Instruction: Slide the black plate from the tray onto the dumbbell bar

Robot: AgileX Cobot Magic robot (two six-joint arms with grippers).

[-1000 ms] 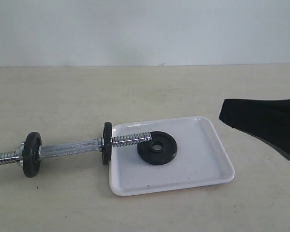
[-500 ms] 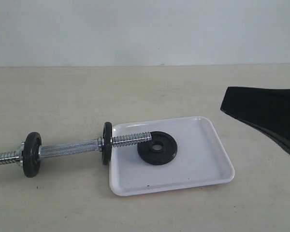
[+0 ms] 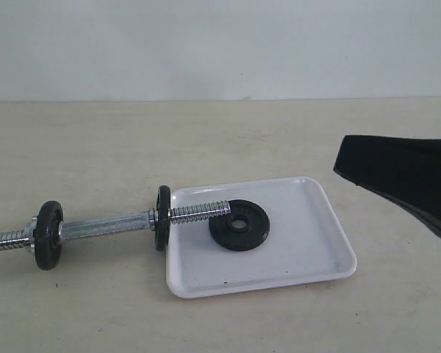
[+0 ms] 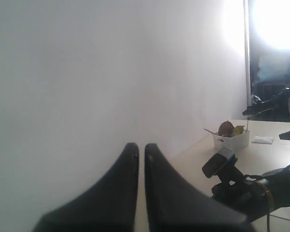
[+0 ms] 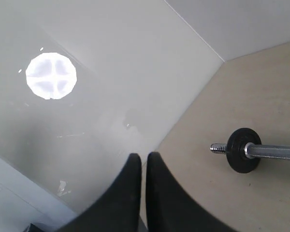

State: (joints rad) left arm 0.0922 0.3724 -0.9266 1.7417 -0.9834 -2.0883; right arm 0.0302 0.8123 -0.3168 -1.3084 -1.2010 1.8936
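Black disc (image 3: 49,234), second disc (image 3: 162,217) upright on beige table (image 3: 279,140); white basket (image 4: 230,140) near wall (image 4: 87,72).

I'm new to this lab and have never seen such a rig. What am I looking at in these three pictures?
This is a robot with two arms, each ending in a claw. One picture comes from a camera off the arms, looking across the table; the other two come from cameras on the wrists, each showing its own claw. The left claw is shut, holds nothing and faces a wall. The right claw is also shut and empty; it is the dark shape at the right of the overall view. On the table lies a white tray with a black plate flat in it. A chrome dumbbell bar carrying two other black discs reaches over the tray's edge.
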